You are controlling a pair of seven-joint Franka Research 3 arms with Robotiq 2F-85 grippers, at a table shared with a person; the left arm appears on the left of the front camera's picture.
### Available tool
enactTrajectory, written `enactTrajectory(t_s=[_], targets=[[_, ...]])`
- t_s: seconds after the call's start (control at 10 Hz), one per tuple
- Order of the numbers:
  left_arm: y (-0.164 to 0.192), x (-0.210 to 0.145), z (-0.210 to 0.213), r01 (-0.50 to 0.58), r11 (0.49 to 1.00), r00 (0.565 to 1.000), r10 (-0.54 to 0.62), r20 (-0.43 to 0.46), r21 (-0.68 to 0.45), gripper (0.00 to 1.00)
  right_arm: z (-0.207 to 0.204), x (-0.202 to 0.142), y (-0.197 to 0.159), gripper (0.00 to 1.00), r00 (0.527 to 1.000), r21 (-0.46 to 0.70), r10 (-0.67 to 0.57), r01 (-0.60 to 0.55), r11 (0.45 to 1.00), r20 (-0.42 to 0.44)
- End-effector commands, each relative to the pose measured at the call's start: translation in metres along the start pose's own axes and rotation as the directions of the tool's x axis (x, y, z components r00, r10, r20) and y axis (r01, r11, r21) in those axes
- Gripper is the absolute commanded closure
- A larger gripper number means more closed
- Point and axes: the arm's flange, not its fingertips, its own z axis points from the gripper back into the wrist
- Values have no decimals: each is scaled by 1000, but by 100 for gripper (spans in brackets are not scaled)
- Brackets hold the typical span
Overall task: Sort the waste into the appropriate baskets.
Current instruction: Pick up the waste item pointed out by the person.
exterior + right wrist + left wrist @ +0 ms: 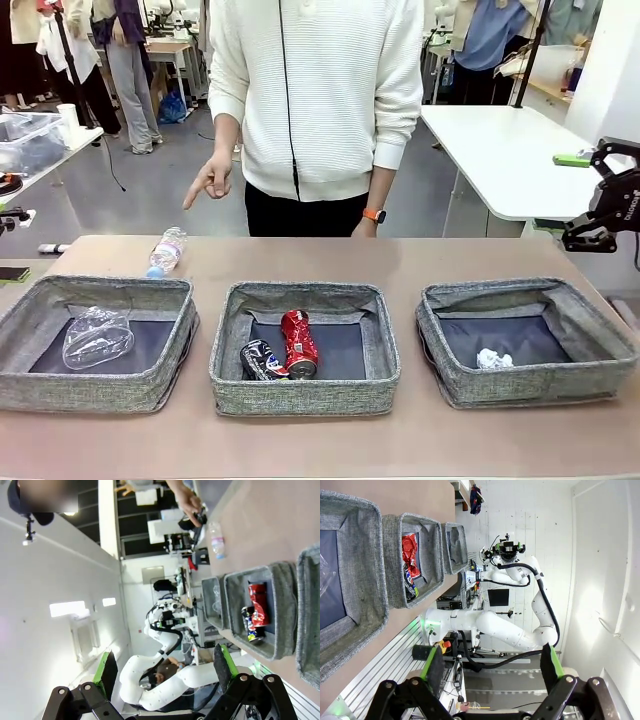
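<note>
left basket [40, 385] cut by frame edge; bottle [166, 251] label too small to read

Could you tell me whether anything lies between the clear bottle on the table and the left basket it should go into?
Nothing visible does: the bottle lies on bare table just behind the left basket, whose near wall is the only rise to clear.

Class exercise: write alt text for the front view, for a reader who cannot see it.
Three grey woven fabric baskets sit in a row: crumpled clear plastic bottle left, red can and dark can middle, white paper ball right. A person's hand points toward a clear bottle on the table.
</note>
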Motion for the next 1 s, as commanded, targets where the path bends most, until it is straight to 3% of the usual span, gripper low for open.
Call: enactTrajectory(t_s=[0.0, 0.2, 0.3, 0.4, 0.5, 0.6, 0.7, 0.8, 0.9], targets=[[-2, -3, -1, 0, 1000, 1000, 0, -1, -2, 0, 1, 0, 2, 0, 1000, 17, 1, -1, 1000, -3], [0, 0, 0, 0, 1000, 1000, 0, 0, 0, 0, 1, 0, 2, 0, 1000, 17, 1, -1, 1000, -3], [6, 11, 22, 91, 855, 964, -205, 171, 511, 0, 1, 0, 2, 0, 1000, 17, 1, -1, 1000, -3], [-87, -54, 28, 42, 558, 890, -398, 223, 829, 0, 1, 0, 2, 0, 1000, 17, 1, -1, 1000, -3], [-93, -48, 10, -3, 309, 803, -566, 186, 951, 0, 1, 0, 2, 0, 1000, 17, 1, -1, 1000, -3], [-86, -33, -9, -65, 64, 751, -654, 91, 996, 0, 1, 0, 2, 0, 1000, 17, 1, -1, 1000, -3], [-83, -30, -14, -61, -66, 719, -695, -2, 996, 0, 1, 0, 2, 0, 1000, 17, 1, -1, 1000, -3], [-85, -29, -19, -34, -21, 689, -725, 8, 999, 0, 1, 0, 2, 0, 1000, 17, 1, -1, 1000, -3], [-118, -33, 17, 285, 681, 887, -454, 84, 674, 0, 1, 0, 2, 0, 1000, 17, 1, -1, 1000, -3]])
